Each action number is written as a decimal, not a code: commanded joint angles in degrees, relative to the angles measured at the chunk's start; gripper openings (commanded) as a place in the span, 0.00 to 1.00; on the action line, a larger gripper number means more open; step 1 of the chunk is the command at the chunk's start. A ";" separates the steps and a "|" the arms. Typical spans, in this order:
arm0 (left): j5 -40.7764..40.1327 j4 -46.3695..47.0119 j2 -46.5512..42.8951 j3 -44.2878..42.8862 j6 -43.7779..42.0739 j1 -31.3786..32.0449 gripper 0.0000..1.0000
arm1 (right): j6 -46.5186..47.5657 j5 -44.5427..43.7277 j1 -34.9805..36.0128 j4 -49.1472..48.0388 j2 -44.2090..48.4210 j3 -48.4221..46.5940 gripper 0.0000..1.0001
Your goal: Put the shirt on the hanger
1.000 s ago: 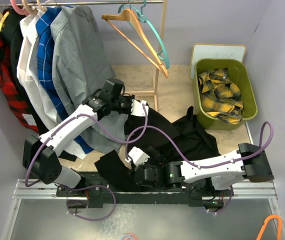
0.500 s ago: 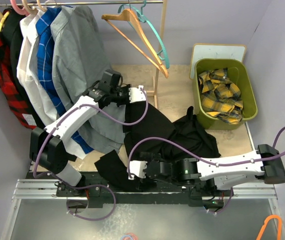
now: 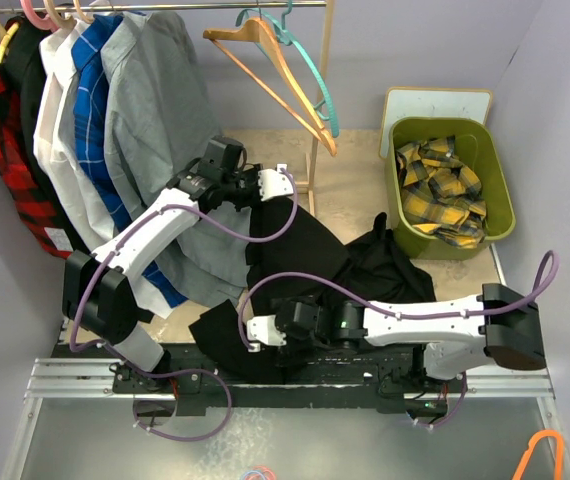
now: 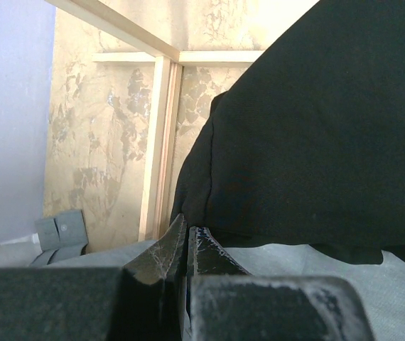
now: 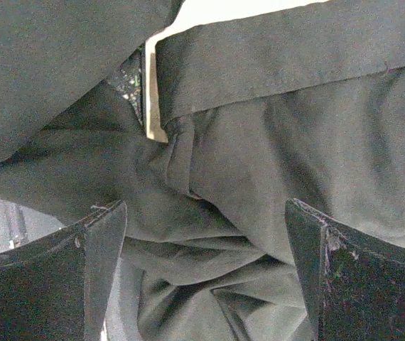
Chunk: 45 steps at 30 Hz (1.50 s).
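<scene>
The black shirt (image 3: 310, 250) lies crumpled on the floor, with one edge drawn up toward the rack. My left gripper (image 3: 277, 192) is shut on that raised edge; in the left wrist view its jaws (image 4: 187, 226) are pressed together at the fabric's corner (image 4: 316, 128). My right gripper (image 3: 253, 332) is open and low over the shirt's near left part. In the right wrist view its fingers (image 5: 202, 209) straddle folds of black cloth (image 5: 259, 142) without gripping them. The teal hanger (image 3: 313, 75) hangs on the rail at the top, beside a wooden hanger (image 3: 270, 55).
Several shirts, including a grey one (image 3: 160, 120), hang on the rail at the left. The rack's wooden post (image 3: 317, 140) stands just beyond the left gripper. A green bin (image 3: 500, 180) with a yellow plaid garment (image 3: 445, 185) sits at the right.
My left gripper has moved slightly back toward the rack, pulling the shirt edge with it. My right gripper has stayed over the near part of the shirt.
</scene>
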<state>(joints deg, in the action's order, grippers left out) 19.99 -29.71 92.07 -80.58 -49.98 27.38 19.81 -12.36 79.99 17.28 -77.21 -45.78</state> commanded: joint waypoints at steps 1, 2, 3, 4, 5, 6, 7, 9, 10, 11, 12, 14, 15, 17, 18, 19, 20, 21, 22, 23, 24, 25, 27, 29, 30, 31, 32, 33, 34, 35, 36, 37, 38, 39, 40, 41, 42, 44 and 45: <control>0.51 1.59 -0.26 -2.29 1.46 -0.48 0.00 | 3.77 1.86 -0.82 -0.91 -2.47 -4.17 0.91; 0.57 1.59 -0.20 -2.23 1.57 -0.48 0.00 | 3.82 1.97 -1.02 -0.55 -3.34 -4.79 0.90; 0.58 1.55 -0.18 -2.23 1.67 -0.48 0.00 | 3.60 1.99 -1.18 0.00 -4.27 -5.52 0.89; 0.58 1.51 -0.18 -2.22 1.77 -0.48 0.00 | 3.26 1.91 -1.48 0.75 -5.40 -6.42 0.85; 0.58 1.46 -0.15 -2.27 1.81 -0.48 0.00 | 2.62 1.84 -1.83 1.60 -6.50 -7.68 0.83; 0.58 1.42 -0.15 -2.27 1.81 -0.48 0.00 | 2.15 1.82 -2.05 2.93 -7.81 -8.88 0.82; 0.55 1.27 -0.14 -2.22 1.83 -0.48 0.00 | 1.78 1.70 -2.17 4.05 -9.06 -10.00 0.81; 0.21 0.89 -0.28 -2.23 1.82 -0.55 0.00 | 1.21 1.35 -2.20 5.94 -11.67 -11.39 0.80; 0.07 0.70 -0.35 -2.16 1.81 -0.56 0.00 | 1.04 1.08 -2.20 6.39 -12.80 -13.62 0.78; -0.08 0.52 -0.50 -2.01 1.70 -0.65 0.00 | 1.07 0.95 -2.20 7.38 -13.95 -14.98 0.76; -0.22 0.40 -0.60 -1.92 1.51 -0.72 0.00 | 1.02 0.89 -2.20 8.32 -15.07 -15.60 0.75; -0.41 0.12 -0.79 -1.66 1.48 -0.95 0.00 | 1.04 0.64 -2.20 9.52 -17.00 -17.31 0.70; -0.47 -0.09 -0.90 -1.60 1.46 -1.00 0.00 | 1.04 0.59 -2.20 10.08 -17.76 -17.88 0.69; -0.56 -0.12 -1.20 -1.18 1.45 -1.14 0.00 | 0.89 0.52 -2.20 11.05 -19.00 -18.80 0.67; -0.70 -0.16 -1.35 -0.98 1.43 -1.18 0.00 | 0.73 0.45 -2.20 11.42 -19.37 -19.15 0.66; -0.68 -0.17 -1.44 -0.71 1.46 -1.17 0.00 | 0.44 0.29 -2.20 11.72 -19.72 -19.41 0.65; -0.66 -0.31 -1.46 -0.64 1.43 -1.26 0.00 | 0.07 0.05 -2.20 12.10 -20.00 -19.70 0.63; -0.72 -0.53 -1.52 -0.52 1.38 -1.27 0.00 | -0.34 -0.09 -2.20 12.22 -20.19 -19.82 0.59; -0.59 -0.72 -1.42 -0.39 1.30 -1.34 0.00 | -0.83 -0.30 -2.20 12.49 -20.32 -19.87 0.55; -0.60 -0.96 -1.52 -0.37 1.21 -1.36 0.00 | -1.59 -1.18 -2.20 12.85 -20.39 -19.95 0.53; -0.65 -1.16 -1.49 -0.25 1.06 -1.43 0.00 | -2.07 -2.38 -2.16 13.30 -20.43 -20.04 0.52; -0.55 -1.36 -1.39 -0.14 0.85 -1.45 0.00 | -2.13 -3.71 -2.20 13.16 -20.44 -19.97 0.52; -0.57 -1.80 -1.11 -0.29 0.74 -1.53 0.00 | -3.02 -4.66 -2.16 13.24 -20.84 -20.23 0.52; -0.44 -2.64 -0.73 -0.61 0.60 -1.62 0.00 | -3.80 -5.47 -1.96 13.63 -21.40 -20.69 0.50; -0.37 -2.83 -0.65 -0.78 0.63 -1.69 0.00 | -3.88 -5.79 -1.73 13.84 -21.74 -20.93 0.46; -0.17 -3.24 -0.44 -0.85 0.55 -1.71 0.00 | -3.84 -5.97 -1.50 14.12 -22.13 -21.19 0.40; -0.05 -3.75 -0.23 -1.05 0.53 -1.71 0.00 | -3.77 -6.08 -1.50 14.48 -22.49 -21.59 0.32; 0.04 -4.23 -0.08 -1.24 0.53 -1.71 0.00 | -3.88 -5.91 -1.50 14.94 -22.69 -21.83 0.21; 0.08 -4.76 0.02 -1.37 0.52 -1.67 0.00 | -4.22 -5.55 -1.47 15.18 -22.39 -21.78 0.12; 0.20 -5.39 0.04 -1.41 0.43 -1.71 0.00 | -4.70 -5.13 -1.47 14.23 -20.86 -21.43 0.03; 0.26 -6.06 -0.08 -1.38 0.39 -1.79 0.00 | -5.35 -5.12 -1.48 12.72 -18.94 -20.85 0.00; 0.36 -6.60 -0.38 -1.22 0.34 -1.80 0.00 | -5.91 -5.13 -1.50 10.91 -16.21 -20.19 0.00; 0.40 -7.12 -0.75 -0.95 0.21 -1.92 0.00 | -6.50 -5.50 -1.44 8.95 -13.32 -19.70 0.00; 0.38 -7.88 -1.14 -0.60 -0.01 -2.03 0.00 | -7.06 -6.53 -1.49 6.89 -9.88 -19.12 0.00; 0.29 -8.33 -1.84 -0.21 -0.17 -2.18 0.00 | -7.82 -7.90 -1.49 4.66 -6.43 -18.64 0.00; 0.14 -8.79 -2.40 0.16 -0.33 -2.30 0.00 | -8.50 -9.15 -1.49 2.55 -3.06 -18.05 0.00; -0.04 -9.15 -2.91 0.50 -0.31 -2.51 0.00 | -9.17 -9.85 -1.43 0.47 0.22 -17.50 0.00; -0.55 -9.89 -4.18 1.11 0.02 -3.07 0.00 | -10.66 -11.34 -1.48 -2.94 6.19 -16.15 0.00; -0.68 -10.26 -4.72 1.22 0.29 -3.46 0.00 | -11.23 -11.54 -1.50 -5.03 8.70 -15.45 0.00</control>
<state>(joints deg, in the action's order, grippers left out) 19.27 -38.04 91.66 -80.03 -49.25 25.41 12.67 -19.35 78.17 23.11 -79.83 -62.33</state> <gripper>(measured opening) 0.006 0.008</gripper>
